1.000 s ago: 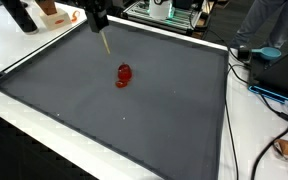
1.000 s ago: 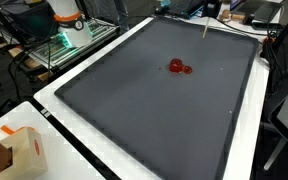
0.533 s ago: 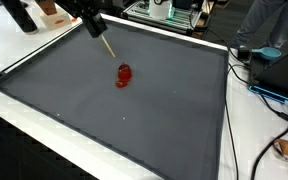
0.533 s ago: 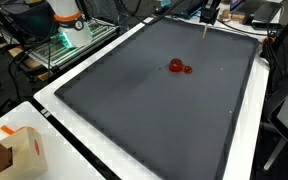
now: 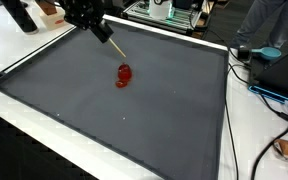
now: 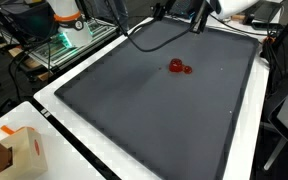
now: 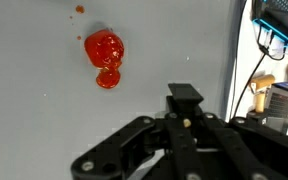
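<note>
My gripper [image 5: 99, 30] hangs over the far corner of a dark grey mat [image 5: 164, 115] and is shut on a thin wooden stick [image 5: 115, 47]. The stick slants down toward a red glossy blob [image 5: 124, 75] on the mat, and its tip stays short of the blob and above the mat. In the other exterior view the gripper [image 6: 199, 20] is at the top edge, beyond the blob [image 6: 179, 67] on the mat [image 6: 154, 115]. In the wrist view the closed fingers [image 7: 185, 103] pinch the stick's end [image 7: 187, 122], with the blob [image 7: 104, 55] at upper left.
The mat lies on a white table [image 5: 29, 55]. Cables [image 5: 274, 95] and a person in blue [image 5: 274, 25] are beside one edge. A cardboard box [image 6: 19, 150] sits at a table corner. A metal rack [image 6: 59, 45] stands past another edge.
The gripper has swung down and tilted, so the stick now slants instead of hanging straight down. The arm has come further into view at the top. The red blob has not moved.
</note>
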Available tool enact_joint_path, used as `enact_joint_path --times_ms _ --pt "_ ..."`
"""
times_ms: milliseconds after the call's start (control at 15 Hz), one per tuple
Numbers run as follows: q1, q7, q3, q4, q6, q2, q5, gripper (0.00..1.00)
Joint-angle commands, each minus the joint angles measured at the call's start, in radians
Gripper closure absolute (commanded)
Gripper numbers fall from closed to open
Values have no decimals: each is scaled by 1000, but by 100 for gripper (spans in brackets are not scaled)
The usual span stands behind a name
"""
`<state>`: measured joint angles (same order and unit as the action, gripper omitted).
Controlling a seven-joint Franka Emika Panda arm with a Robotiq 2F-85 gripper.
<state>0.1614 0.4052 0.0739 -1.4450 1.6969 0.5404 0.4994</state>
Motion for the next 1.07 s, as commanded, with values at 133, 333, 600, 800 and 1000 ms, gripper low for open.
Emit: enact_joint_path --times_ms 133,333,600,800,1000 --pt "65 103 22 6 -87 49 96 97" --pt "79 134 17 6 -114 71 121 97" --pt "94 164 13 12 -140 98 151 97" --pt "96 168 9 15 -145 117 162 97" --pt "94 155 7 14 -132 130 173 97"
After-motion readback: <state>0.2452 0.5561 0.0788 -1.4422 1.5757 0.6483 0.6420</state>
